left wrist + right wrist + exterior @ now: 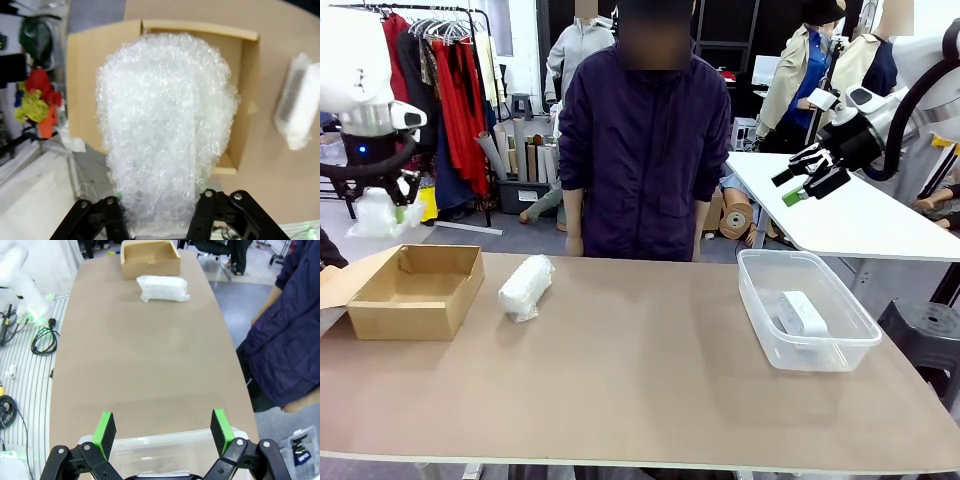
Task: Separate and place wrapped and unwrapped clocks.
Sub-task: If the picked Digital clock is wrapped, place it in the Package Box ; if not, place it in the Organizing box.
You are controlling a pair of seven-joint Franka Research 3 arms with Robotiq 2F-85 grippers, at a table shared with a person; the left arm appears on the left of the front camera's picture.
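Your left gripper (385, 190) clamps a bubble-wrapped bundle (165, 130) over the cardboard box (400, 322). Your right gripper (162, 427) gapes wide above the clear plastic bin (807, 352).

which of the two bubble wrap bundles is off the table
The bundle in the left gripper, over the cardboard box; the other bundle lies on the table beside it.

Garment studio with clothes rack (448, 85) and cardboard rolls (523, 158).

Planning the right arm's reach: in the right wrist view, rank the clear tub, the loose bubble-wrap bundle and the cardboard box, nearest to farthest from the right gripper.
1. Clear tub, just below the right gripper.
2. Bubble-wrap bundle, far along the table.
3. Cardboard box, just beyond it, at the table's end.
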